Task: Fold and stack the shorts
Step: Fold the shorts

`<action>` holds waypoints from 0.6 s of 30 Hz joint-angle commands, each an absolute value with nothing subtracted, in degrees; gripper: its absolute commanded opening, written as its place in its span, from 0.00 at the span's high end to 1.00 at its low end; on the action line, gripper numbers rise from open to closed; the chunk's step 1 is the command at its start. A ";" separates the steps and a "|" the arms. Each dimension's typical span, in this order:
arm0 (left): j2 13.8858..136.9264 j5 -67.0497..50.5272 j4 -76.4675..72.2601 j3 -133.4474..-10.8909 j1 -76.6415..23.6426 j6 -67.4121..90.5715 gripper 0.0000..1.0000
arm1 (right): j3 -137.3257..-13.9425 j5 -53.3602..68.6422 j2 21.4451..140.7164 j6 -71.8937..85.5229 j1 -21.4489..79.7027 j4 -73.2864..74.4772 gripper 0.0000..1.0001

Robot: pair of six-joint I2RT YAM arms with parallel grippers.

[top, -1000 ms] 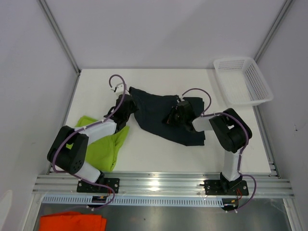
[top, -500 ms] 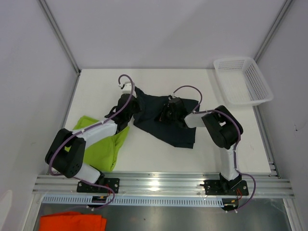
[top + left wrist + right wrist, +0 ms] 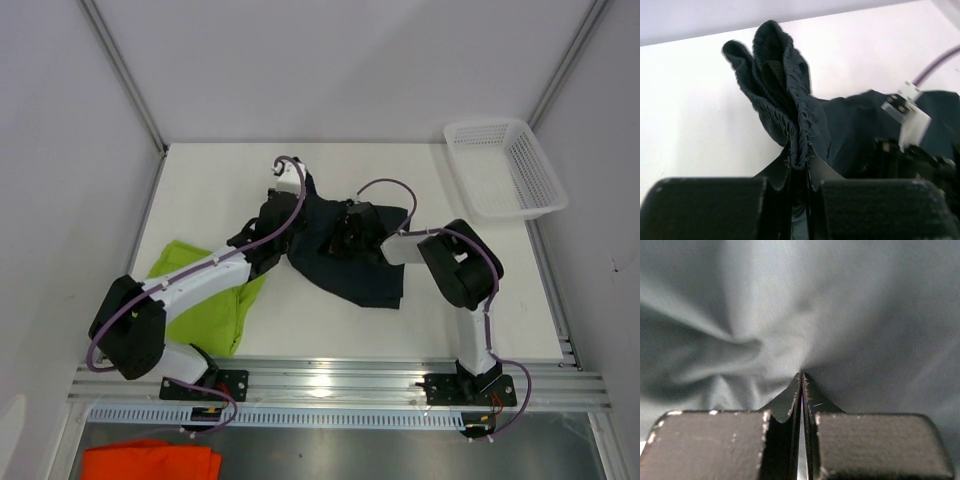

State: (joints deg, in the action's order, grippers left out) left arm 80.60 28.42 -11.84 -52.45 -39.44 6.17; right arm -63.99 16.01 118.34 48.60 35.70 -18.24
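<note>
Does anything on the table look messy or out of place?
The dark shorts lie bunched and skewed mid-table, their waistband gathered into a ridge in the shut left tool, the right tool pinching the cloth. The green shorts sit rumpled at the left front. An orange cloth lies off the table, below the front rail.

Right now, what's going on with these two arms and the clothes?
Both arms are working on the dark shorts in the middle of the table. The left fingers are shut on the bunched waistband, and the right fingers pinch a fold of the same fabric. The lime green shorts lie at the near left, partly under the left arm. Nothing is stacked yet.
</note>
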 commanded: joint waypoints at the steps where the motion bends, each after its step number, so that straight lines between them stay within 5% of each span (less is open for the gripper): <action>1: 83.48 35.51 -8.45 -57.20 -38.68 9.02 1.00 | -62.49 15.82 114.88 45.62 34.90 -10.03 0.96; 15: 86.66 9.95 -13.62 -45.45 -23.73 35.93 1.00 | -50.01 20.21 106.61 36.66 22.51 -6.33 0.96; 18: 86.84 6.16 -14.33 -43.16 -22.33 37.96 0.90 | -50.54 20.92 106.44 34.55 21.27 -4.66 0.96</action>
State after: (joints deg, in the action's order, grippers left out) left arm 86.87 12.75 -10.07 -44.77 -23.59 31.86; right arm -51.59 22.06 106.98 40.05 22.13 -11.35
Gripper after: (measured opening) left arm 0.094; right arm 0.038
